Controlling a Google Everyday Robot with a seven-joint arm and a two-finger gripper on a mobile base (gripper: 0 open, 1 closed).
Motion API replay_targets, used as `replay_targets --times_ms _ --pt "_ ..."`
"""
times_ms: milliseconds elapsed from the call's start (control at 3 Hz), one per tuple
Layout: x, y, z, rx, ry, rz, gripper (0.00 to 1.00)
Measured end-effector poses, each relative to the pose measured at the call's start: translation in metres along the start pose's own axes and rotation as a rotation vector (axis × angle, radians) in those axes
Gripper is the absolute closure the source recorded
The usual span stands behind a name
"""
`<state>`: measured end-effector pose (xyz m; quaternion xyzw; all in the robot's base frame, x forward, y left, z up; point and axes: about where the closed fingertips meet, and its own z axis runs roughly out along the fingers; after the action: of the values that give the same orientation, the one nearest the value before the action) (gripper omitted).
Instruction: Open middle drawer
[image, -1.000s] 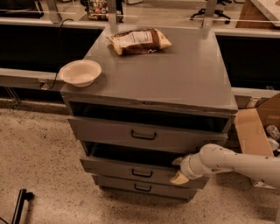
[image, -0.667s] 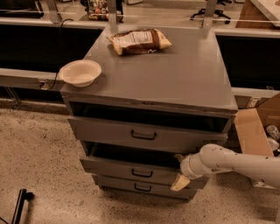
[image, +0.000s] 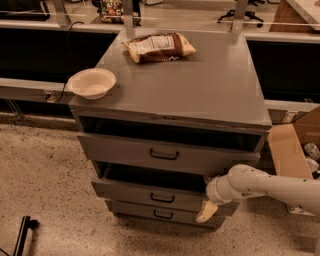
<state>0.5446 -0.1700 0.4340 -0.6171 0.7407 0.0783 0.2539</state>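
Down at the right end of the middle drawer sits our gripper, on the end of a white arm that reaches in from the right edge of the view. It lies against the right corner of that drawer's front, pointing down and to the left, and it is fully open and has hold of nothing.

The middle drawer, grey with a small black bar handle, stands partly pulled out of the cabinet. A dark gap shows above its front, and we cannot make out any contents in that shadow. Just below it is the bottom drawer, the narrowest front, set further back. Above, the top drawer has the tallest front and is also pulled out, its inside equally dark.

On the grey tabletop of the cabinet, a pale bowl rests at the front left corner, and a brown-and-white snack bag lies flat near the back, well apart from the bowl.

To the right of the cabinet, an open cardboard box stands on the speckled floor. Some small pale things lie in it, too unclear for us to name.
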Motion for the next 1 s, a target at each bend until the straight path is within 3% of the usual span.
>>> replay_targets --times_ms 1000 --pt "0.0000 0.0000 0.0000 0.000 0.000 0.000 0.00"
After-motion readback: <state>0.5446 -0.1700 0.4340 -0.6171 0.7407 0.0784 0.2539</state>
